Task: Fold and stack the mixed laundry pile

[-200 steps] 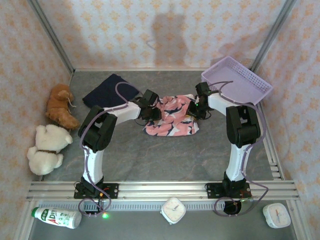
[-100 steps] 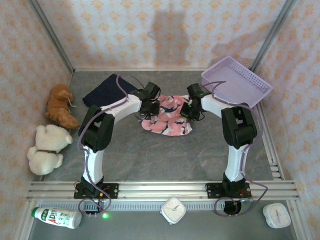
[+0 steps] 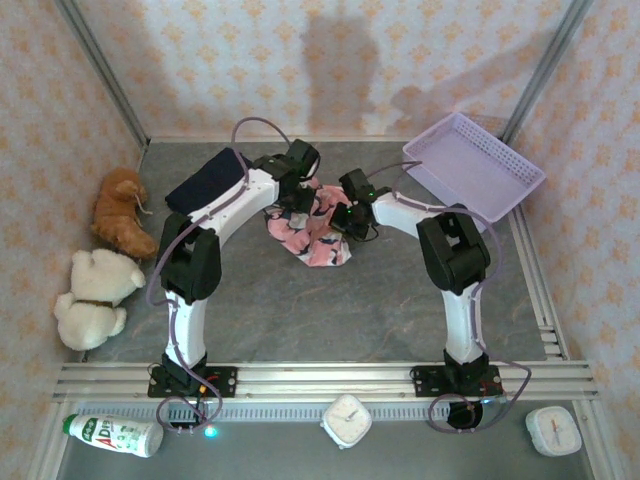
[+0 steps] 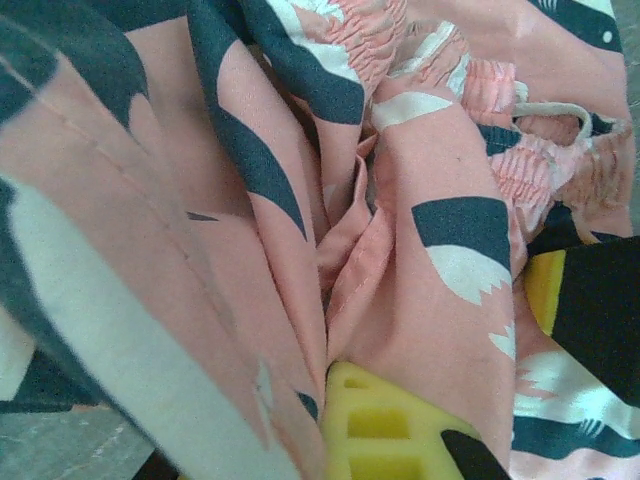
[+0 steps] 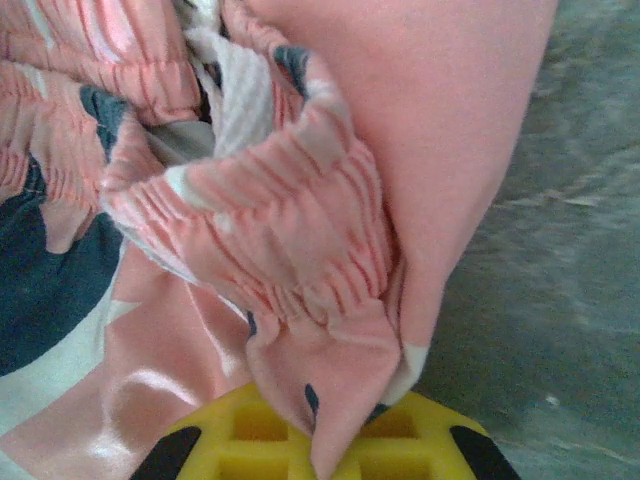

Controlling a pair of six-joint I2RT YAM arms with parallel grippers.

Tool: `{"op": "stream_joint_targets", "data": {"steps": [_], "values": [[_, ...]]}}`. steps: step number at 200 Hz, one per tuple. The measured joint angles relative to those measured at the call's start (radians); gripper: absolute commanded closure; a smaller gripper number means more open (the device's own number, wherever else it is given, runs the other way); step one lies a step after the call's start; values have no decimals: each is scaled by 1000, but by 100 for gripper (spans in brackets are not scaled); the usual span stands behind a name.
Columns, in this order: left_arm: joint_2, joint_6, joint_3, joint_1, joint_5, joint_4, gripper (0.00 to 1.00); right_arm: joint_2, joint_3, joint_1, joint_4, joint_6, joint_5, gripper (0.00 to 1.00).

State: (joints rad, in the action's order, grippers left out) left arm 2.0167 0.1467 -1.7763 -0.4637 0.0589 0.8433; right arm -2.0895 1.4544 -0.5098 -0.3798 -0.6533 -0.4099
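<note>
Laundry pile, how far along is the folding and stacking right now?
Done: the navy garment lies flat at the far left, seemingly folded. In hand: the left claw and right claw are both shut on the bunched shark-print garment. Left: fold it and stack the two.

Staged lab enclosure: patterned wallpaper panels (image 3: pixel 300 70), aluminium frame rails (image 3: pixel 320 378).

Open grey table (image 3: pixel 330 310) spans the lower middle of the top view, bare from the bunched shark-print garment (image 3: pixel 318 238) down to the metal rail (image 3: pixel 320 378). The left pincer (image 3: pixel 296 205) and right pincer (image 3: pixel 342 222), both clamped on that garment, crowd the upper middle. The navy garment (image 3: pixel 205 185) fills the upper left, the lavender basket (image 3: pixel 475 165) the upper right; a brown plush toy (image 3: pixel 120 212) and a cream plush toy (image 3: pixel 95 295) line the left edge.
</note>
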Motion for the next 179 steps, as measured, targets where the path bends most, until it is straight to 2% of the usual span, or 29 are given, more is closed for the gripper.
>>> {"op": "stream_joint_targets", "data": {"steps": [10,30,50,66,95,138,179], "values": [[-1,-24,-3,4,-9,6,100,-11,11,-5,11,-18,0,84],[-6,-73,-3,10,-20,7,100,-40,45,-10,23,-48,-1,42],[-11,-124,-11,23,-24,13,100,-39,69,-18,43,-65,9,24],[-11,-167,-41,38,-27,30,100,-34,71,-20,42,-65,34,16],[-11,-245,-114,69,-52,43,100,15,27,-9,-10,-49,105,10],[-10,-306,-133,138,-39,46,100,180,-166,77,-71,-36,180,9],[60,-337,-286,183,-16,62,100,249,-261,156,-126,-26,242,9]]}}
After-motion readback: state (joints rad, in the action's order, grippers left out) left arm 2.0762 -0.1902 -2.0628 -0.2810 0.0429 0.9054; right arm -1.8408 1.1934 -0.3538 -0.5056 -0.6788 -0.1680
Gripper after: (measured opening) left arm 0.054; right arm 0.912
